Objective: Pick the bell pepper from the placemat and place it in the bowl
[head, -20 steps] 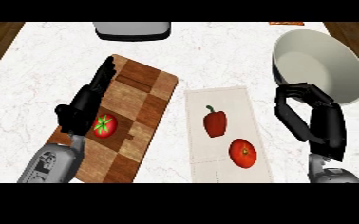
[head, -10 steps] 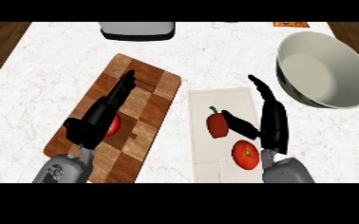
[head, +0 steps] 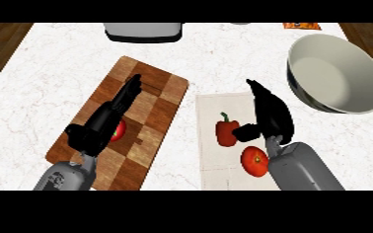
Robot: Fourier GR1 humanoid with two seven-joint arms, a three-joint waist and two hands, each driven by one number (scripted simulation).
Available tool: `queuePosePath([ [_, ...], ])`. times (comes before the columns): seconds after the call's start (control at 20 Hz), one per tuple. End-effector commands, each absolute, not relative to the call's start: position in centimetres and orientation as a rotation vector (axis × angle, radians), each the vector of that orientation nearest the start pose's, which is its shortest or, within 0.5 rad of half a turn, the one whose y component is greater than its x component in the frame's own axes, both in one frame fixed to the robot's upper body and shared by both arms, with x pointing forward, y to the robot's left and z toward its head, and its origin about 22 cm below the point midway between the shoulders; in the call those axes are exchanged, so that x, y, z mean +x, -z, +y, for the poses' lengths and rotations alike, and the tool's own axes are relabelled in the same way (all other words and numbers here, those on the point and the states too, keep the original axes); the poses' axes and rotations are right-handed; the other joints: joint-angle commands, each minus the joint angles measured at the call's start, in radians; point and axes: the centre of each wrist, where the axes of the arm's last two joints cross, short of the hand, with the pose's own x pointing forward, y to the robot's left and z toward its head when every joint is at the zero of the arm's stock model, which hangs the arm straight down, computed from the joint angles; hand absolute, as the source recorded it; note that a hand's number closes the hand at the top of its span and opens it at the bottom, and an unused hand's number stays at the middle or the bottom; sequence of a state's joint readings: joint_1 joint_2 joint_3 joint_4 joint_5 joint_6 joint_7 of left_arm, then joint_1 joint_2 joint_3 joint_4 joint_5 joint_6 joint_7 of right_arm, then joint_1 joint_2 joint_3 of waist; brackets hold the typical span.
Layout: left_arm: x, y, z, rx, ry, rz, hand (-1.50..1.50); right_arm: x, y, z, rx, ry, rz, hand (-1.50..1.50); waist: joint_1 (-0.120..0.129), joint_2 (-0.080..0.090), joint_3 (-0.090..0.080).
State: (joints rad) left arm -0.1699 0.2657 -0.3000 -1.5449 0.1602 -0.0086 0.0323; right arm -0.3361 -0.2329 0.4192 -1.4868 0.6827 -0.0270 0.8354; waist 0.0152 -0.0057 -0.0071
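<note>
The bell pepper [head: 226, 131] lies on the placemat [head: 218, 170], a tomato [head: 255, 161] near it. My right hand [head: 270, 113] is open beside it, thumb touching, holding nothing. My left hand [head: 108, 121] rests open over the cutting board [head: 157, 86].

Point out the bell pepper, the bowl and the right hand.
bell pepper [head: 226, 133], head view, middle of its red body.
bowl [head: 294, 77], head view, left rim.
right hand [head: 271, 114], head view, back of the palm.

Bell pepper [head: 227, 133] lies on the placemat [head: 218, 103], cutting board [head: 157, 89] left, bowl [head: 331, 74] right.
</note>
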Motion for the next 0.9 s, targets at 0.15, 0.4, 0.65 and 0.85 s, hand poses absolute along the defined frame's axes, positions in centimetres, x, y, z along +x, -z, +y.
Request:
queuePosePath([
  [0.15, 27.1, -3.2, 20.7, -0.162, 0.379, -1.582, 0.0, 31.2, -10.4, -11.4, -0.648, -0.968, -0.668, -1.5, -0.009, 0.001, 0.004],
  [0.4, 27.3, -3.4, 20.5, -0.156, 0.375, -1.597, 0.0, 32.9, -14.1, -8.4, -0.598, -0.976, -0.608, -1.5, -0.006, 0.003, 0.004],
  [0.65, 26.3, -3.3, 20.3, -0.155, 0.384, -1.585, 0.0, 33.0, -11.9, -7.7, -0.6, -0.974, -0.513, -1.5, -0.009, 0.001, 0.005],
  [0.85, 26.1, -2.4, 20.6, -0.175, 0.365, -1.589, 0.0, 32.4, -11.9, -7.2, -0.62, -0.969, -0.545, -1.5, -0.017, 0.002, 0.006],
])
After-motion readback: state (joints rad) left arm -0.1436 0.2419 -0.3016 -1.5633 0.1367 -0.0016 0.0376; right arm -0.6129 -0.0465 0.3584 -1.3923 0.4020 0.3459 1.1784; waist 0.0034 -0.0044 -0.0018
